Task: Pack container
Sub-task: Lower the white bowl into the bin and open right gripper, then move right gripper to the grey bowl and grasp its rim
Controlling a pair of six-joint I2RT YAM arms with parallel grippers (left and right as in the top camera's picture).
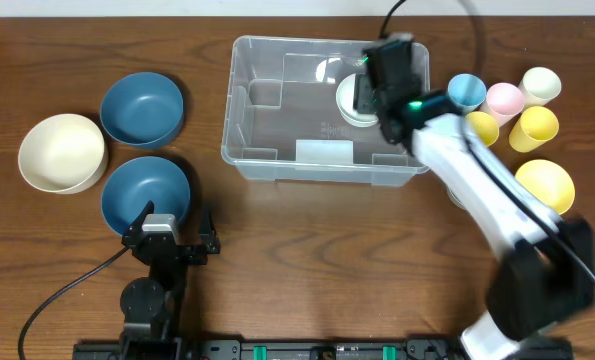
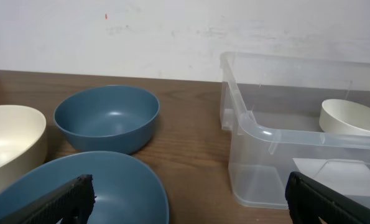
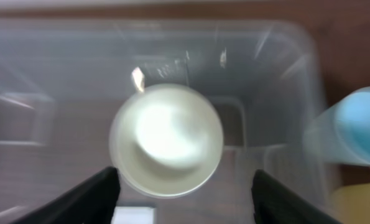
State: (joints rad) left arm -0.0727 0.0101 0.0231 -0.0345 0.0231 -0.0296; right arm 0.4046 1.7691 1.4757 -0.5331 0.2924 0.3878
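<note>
The clear plastic container (image 1: pixel 277 130) stands at the table's middle back. A white bowl (image 3: pixel 166 140) sits inside it at its right end; it also shows in the overhead view (image 1: pixel 349 102) and the left wrist view (image 2: pixel 351 117). My right gripper (image 3: pixel 185 193) hangs open above that bowl, over the container (image 3: pixel 60 74), holding nothing. My left gripper (image 2: pixel 188 199) is open and empty, raised at the front left, beside a blue bowl (image 2: pixel 110 186), with the container (image 2: pixel 265 134) to its right.
Left of the container are a cream bowl (image 1: pixel 61 152), a far blue bowl (image 1: pixel 142 107) and a near blue bowl (image 1: pixel 145 193). Right of it stand several cups: blue (image 1: pixel 465 92), pink (image 1: pixel 504 100), cream (image 1: pixel 540 86), yellow ones (image 1: pixel 533 128) and a yellow bowl (image 1: pixel 545 185).
</note>
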